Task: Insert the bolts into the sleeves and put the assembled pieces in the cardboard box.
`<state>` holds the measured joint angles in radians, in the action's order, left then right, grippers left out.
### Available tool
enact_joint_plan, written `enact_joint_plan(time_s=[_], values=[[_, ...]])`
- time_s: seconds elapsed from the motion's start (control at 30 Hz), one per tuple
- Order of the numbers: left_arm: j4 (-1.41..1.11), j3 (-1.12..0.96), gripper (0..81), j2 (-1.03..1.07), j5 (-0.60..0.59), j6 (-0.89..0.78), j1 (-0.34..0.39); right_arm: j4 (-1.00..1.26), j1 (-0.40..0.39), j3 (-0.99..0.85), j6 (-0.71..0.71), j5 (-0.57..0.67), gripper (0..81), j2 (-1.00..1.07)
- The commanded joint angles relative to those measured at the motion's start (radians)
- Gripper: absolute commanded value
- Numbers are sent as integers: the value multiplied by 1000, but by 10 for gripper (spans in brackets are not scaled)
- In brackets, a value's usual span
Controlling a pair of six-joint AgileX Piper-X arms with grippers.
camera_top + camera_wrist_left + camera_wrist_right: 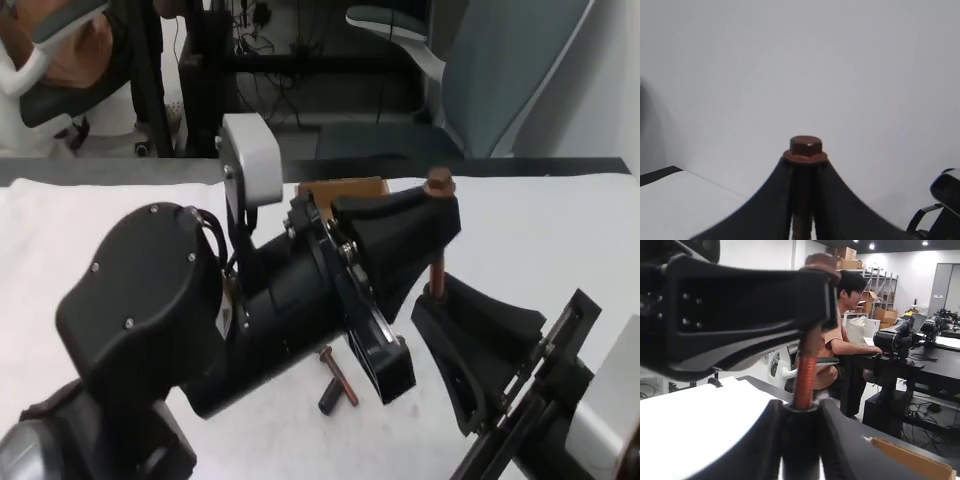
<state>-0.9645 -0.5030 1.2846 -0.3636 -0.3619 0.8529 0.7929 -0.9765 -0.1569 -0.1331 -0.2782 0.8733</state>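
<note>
White bench | left gripper pinches bolt | right gripper pinches sleeve | risk: if it tilts, bolt may jam or fall.

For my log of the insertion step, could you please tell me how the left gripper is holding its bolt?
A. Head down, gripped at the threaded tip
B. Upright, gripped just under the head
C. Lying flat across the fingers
B: the bolt stands upright, its hex head just above the left gripper, with the shaft running down to the sleeve in the right gripper.
</note>
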Motion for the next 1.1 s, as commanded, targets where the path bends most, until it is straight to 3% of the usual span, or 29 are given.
enact_joint_plan(time_s=[0.0,0.37,0.47,0.63,0.8,0.93,1.07], values=[[-27,-2,17,2,-29,2,7,19,4,-5,-9,-16,0,0],[44,-1,22,2,-53,2,7,119,4,-5,-9,-16,0,0],[48,-1,185,2,-53,2,7,116,4,-5,-9,-61,0,0],[47,-1,700,2,-50,2,4,84,17,-5,21,-173,0,0],[44,-1,700,2,-70,2,-13,60,74,-10,21,-173,0,0],[104,-1,700,-6,-132,-118,-69,-110,155,-57,27,-166,0,0],[441,-20,700,-12,-148,-61,-137,-389,275,-180,133,-44,0,9]])
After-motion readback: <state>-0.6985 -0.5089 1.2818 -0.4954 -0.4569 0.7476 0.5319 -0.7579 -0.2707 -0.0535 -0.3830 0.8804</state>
